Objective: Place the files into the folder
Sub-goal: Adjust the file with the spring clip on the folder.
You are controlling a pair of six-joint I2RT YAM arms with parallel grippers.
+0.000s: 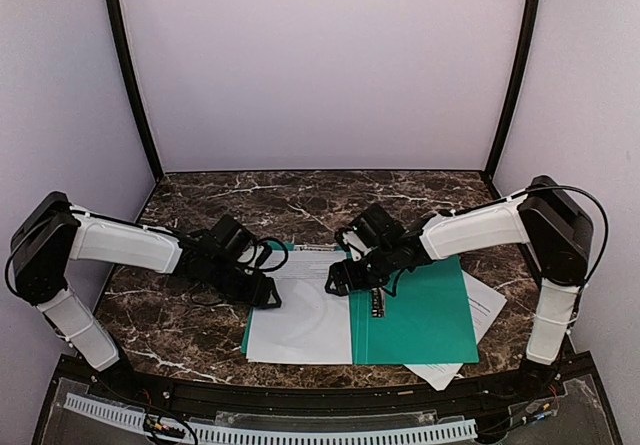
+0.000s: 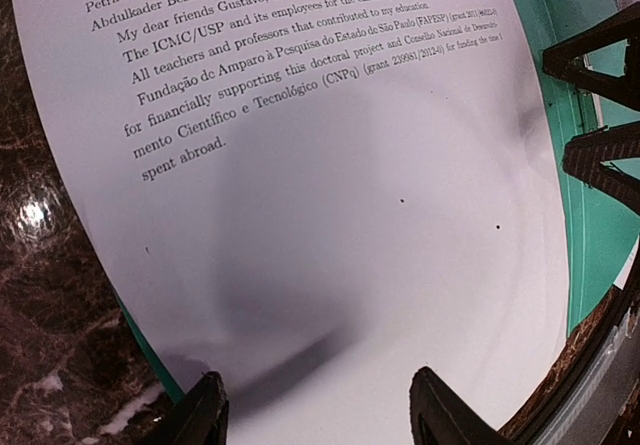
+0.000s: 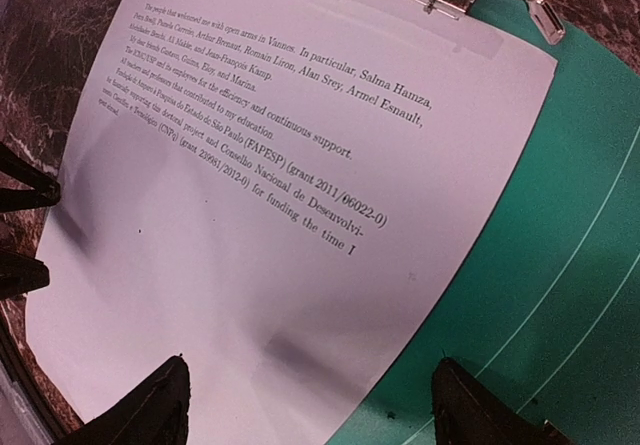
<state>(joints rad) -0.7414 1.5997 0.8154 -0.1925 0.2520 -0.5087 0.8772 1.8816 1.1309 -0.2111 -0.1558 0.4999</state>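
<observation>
The left hand [image 2: 315, 410] is partly open and the right hand [image 3: 308, 400] is spread wide, both gripping nothing, above one sheet [image 1: 300, 315] lying on the left half of the open folder [image 1: 430, 315], frame centre. The second sheet [image 1: 487, 310] protrudes beneath the folder, lower right, on the worktop [image 1: 200, 205].

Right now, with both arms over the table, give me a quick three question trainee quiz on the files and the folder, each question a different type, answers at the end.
1. True or false: the printed sheet lies on the right half of the open folder.
2. Multiple choice: where is the second sheet?
A. On top of the printed sheet
B. Sticking out from under the folder's right side
C. Pinched in a gripper
3. Fill in: the jaws of the left gripper and the right gripper are both ____.

Key: 1 false, it covers the left half. 2 B. 3 open.
</observation>
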